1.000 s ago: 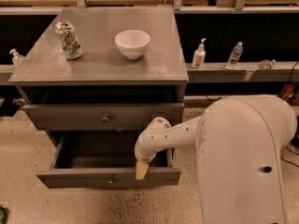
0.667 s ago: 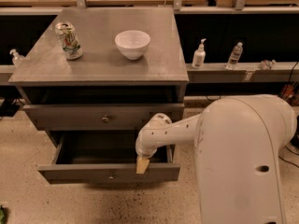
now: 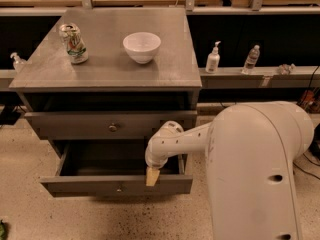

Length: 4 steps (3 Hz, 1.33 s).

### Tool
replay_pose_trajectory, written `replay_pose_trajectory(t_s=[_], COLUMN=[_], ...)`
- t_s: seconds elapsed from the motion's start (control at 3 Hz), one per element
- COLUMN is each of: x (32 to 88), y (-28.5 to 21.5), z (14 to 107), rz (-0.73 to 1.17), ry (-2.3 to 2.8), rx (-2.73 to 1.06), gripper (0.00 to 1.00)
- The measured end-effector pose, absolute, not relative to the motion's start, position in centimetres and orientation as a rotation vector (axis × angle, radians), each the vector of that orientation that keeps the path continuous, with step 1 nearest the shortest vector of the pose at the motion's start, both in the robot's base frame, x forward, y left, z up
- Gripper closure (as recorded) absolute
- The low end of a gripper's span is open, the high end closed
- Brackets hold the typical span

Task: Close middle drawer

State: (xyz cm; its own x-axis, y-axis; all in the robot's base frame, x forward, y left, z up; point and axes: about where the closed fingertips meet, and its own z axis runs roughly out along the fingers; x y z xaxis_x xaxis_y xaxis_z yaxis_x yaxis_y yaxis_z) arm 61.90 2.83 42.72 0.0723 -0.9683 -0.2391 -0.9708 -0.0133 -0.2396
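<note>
We find the middle drawer [image 3: 90,185] standing open, pulled well out from the cabinet [image 3: 192,96] beneath the upper drawer [image 3: 70,126], which sits flush. Its low front faces the floor side, and its interior is dark. The pincer [image 3: 152,176] hangs at the end of the white arm [image 3: 185,141], tip down, at the top edge of the drawer front, right of centre. We cannot tell whether it is spread or pressed together. On the cabinet's surface [image 3: 105,69] we note a can [image 3: 73,43] at the left rear and a white bowl [image 3: 142,46] near the middle, well apart.
</note>
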Motion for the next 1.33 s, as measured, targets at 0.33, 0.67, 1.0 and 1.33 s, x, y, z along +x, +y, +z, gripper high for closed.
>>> replay_pose_trajectory(t_s=[0.33,0.67,1.0,1.33], x=[61.9,61.9,61.9,61.89], y=[2.83,2.83,2.83,2.83], z=[42.73,42.79,42.83,42.85], rz=[0.01,0.01,0.01,0.01], ry=[1.933,1.933,1.933,1.933], rx=[-2.02,-2.02,-2.02,-2.02], gripper=[0.24,0.33,0.29,0.28])
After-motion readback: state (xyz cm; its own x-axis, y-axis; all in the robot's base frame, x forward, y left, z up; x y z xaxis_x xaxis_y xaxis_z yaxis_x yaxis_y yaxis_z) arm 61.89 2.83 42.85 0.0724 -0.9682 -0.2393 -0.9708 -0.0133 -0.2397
